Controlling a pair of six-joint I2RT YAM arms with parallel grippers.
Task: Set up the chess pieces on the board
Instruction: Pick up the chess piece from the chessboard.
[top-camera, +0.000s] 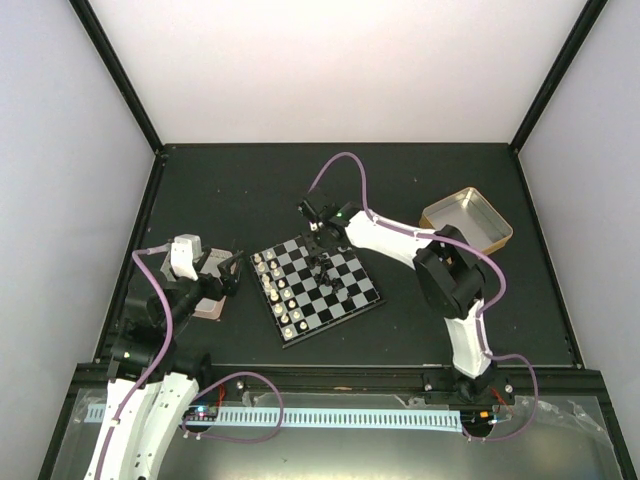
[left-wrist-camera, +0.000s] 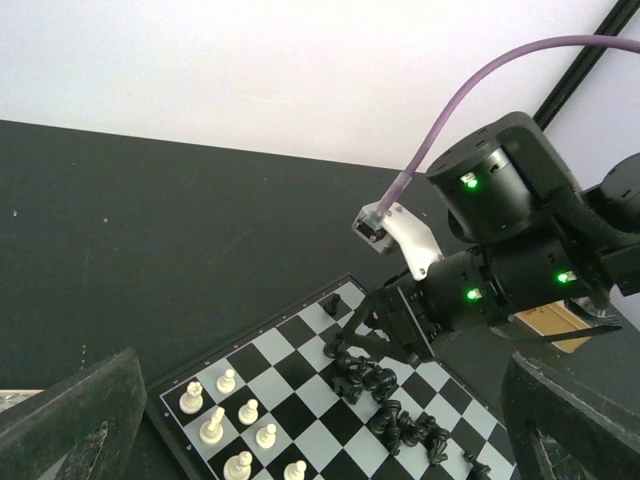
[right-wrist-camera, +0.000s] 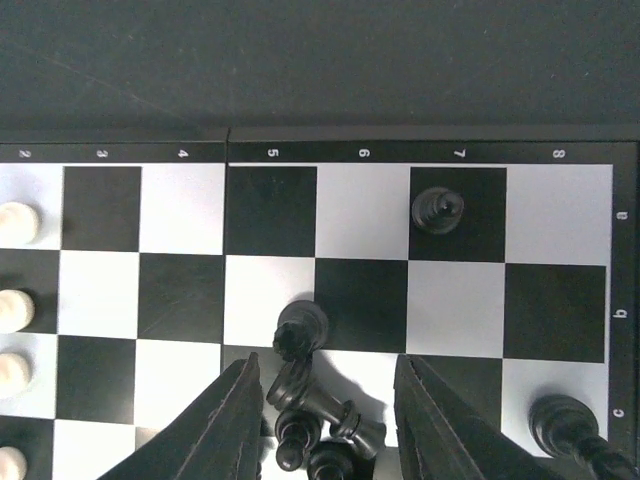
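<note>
The board (top-camera: 355, 290) lies mid-table, with cream-white chess pieces (top-camera: 275, 290) upright in two rows along its left side. Black pieces (top-camera: 325, 272) lie heaped near the middle. My right gripper (top-camera: 322, 250) hangs low over that heap. In the right wrist view it (right-wrist-camera: 328, 365) is open, its fingers either side of toppled black pieces (right-wrist-camera: 320, 400) and touching none. One black piece (right-wrist-camera: 300, 328) stands just beyond the fingertips and another (right-wrist-camera: 437, 210) stands near the board's edge. My left gripper (top-camera: 228, 272) is wide open and empty left of the board.
A gold tin (top-camera: 467, 220) sits at the back right. A silver-pink tray (top-camera: 212, 305) lies under the left arm. In the left wrist view, the right arm's wrist (left-wrist-camera: 500, 250) looms over the board (left-wrist-camera: 300, 385), black heap (left-wrist-camera: 390, 400) and white rows (left-wrist-camera: 230, 420).
</note>
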